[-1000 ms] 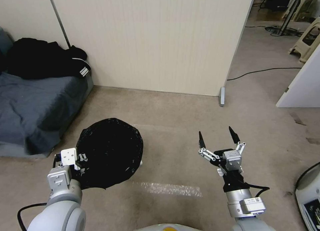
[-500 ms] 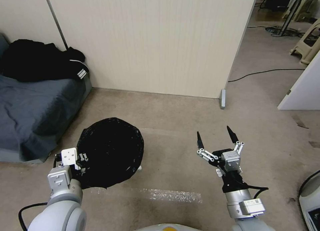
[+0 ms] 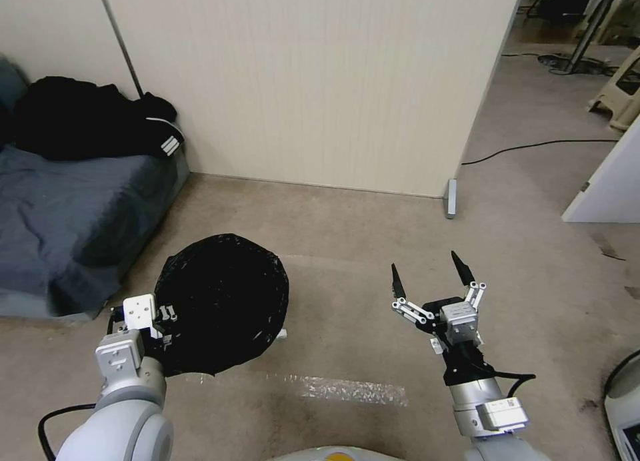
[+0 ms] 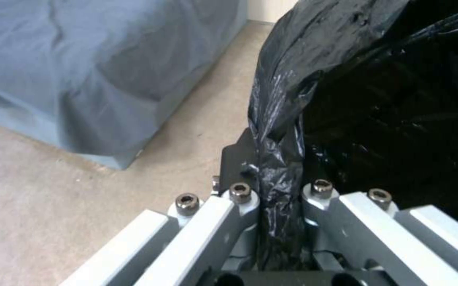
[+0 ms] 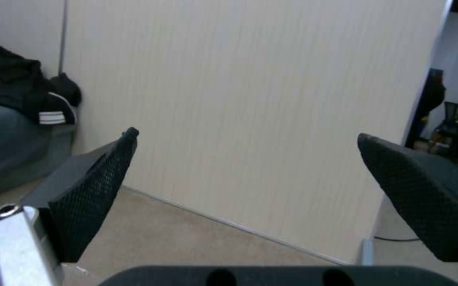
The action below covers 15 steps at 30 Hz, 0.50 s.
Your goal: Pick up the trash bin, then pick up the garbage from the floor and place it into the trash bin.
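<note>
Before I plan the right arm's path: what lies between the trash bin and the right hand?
In the head view, bare carpet separates the trash bin, held by the left hand, from the open right hand.

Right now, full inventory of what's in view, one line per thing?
trash bin: 1, black bag over the rim, held off the carpet, front left
bed: 1, blue-grey cover, far left
clothing: 1 pile, black with white stripes, on the bed by the wall
partition wall: 1, beige, straight ahead
cable: 1, black, on the carpet to the right past the partition
tape strip: 1, shiny, on the carpet near the base
left gripper: shut on the bin's rim
right gripper: open, empty, front right
</note>
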Available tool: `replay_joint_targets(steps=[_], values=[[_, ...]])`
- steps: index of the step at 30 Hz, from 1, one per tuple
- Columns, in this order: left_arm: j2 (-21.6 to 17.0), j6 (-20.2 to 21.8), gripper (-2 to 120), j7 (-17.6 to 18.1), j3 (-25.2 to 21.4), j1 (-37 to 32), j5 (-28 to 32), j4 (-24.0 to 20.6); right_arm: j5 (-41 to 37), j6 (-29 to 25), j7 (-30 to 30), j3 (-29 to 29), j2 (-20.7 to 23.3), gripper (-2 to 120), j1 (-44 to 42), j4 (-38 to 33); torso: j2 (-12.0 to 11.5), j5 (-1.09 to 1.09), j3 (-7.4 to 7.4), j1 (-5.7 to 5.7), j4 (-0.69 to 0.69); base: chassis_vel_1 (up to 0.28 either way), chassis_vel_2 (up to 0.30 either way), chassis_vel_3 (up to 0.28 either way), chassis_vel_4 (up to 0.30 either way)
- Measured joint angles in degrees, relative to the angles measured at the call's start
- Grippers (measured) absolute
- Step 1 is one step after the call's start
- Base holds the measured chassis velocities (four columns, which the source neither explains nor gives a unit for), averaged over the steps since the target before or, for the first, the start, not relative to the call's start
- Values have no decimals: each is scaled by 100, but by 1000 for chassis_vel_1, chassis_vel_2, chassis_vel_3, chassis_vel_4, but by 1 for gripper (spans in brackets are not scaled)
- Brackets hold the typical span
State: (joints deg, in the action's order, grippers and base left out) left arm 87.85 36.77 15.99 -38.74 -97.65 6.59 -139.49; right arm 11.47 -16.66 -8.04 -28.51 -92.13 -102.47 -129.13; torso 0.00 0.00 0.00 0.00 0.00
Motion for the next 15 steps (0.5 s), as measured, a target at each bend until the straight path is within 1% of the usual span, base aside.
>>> replay_joint_targets(steps=[6,15], values=[[-9,-1,2,-4,-1,0,5,-7,9,-2,-7,0,0,100,-3,2,0,0,0,0,0,55,65,64,77],[-35,-2,2,-5,-34,-11,32,-24,31,0,-6,9,0,100,-12,7,0,0,0,0,0,106,99,99,96]])
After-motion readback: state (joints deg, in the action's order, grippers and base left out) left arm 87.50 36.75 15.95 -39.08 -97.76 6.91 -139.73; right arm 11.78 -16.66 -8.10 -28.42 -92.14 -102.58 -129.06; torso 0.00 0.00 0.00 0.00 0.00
